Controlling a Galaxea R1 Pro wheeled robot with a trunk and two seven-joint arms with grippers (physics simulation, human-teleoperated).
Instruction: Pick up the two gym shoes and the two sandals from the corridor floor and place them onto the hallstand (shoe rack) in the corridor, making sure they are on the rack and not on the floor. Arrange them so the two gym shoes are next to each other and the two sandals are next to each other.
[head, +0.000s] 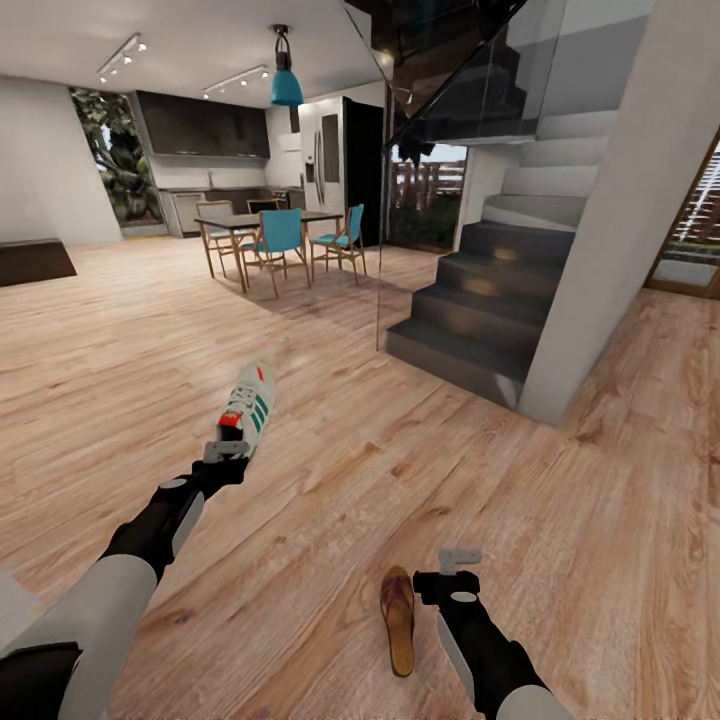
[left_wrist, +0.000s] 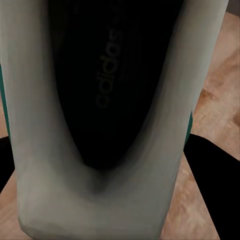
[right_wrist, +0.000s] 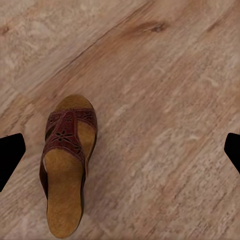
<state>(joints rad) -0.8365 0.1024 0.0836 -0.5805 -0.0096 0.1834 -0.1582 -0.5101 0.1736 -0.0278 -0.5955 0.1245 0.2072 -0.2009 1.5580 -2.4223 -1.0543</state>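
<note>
A cream-white gym shoe (head: 250, 403) with green stripes is held above the corridor floor (head: 330, 470), toe pointing away from me. My left gripper (head: 228, 446) is shut on its heel. In the left wrist view the gym shoe's dark inside (left_wrist: 110, 85) is very close, with a black finger (left_wrist: 215, 170) beside it. One brown sandal (head: 398, 618) lies flat on the floor just left of my right gripper (head: 459, 560), which is open and holds nothing. In the right wrist view the sandal (right_wrist: 65, 170) lies off to one side of the right gripper (right_wrist: 120, 152). The hallstand is out of view.
A dark staircase (head: 470, 310) with a glass panel and a white pillar (head: 610, 250) stand ahead on the right. A dining table (head: 262, 222) with blue chairs (head: 282, 235) is farther back, with a kitchen behind. Open plank floor spreads ahead and to the left.
</note>
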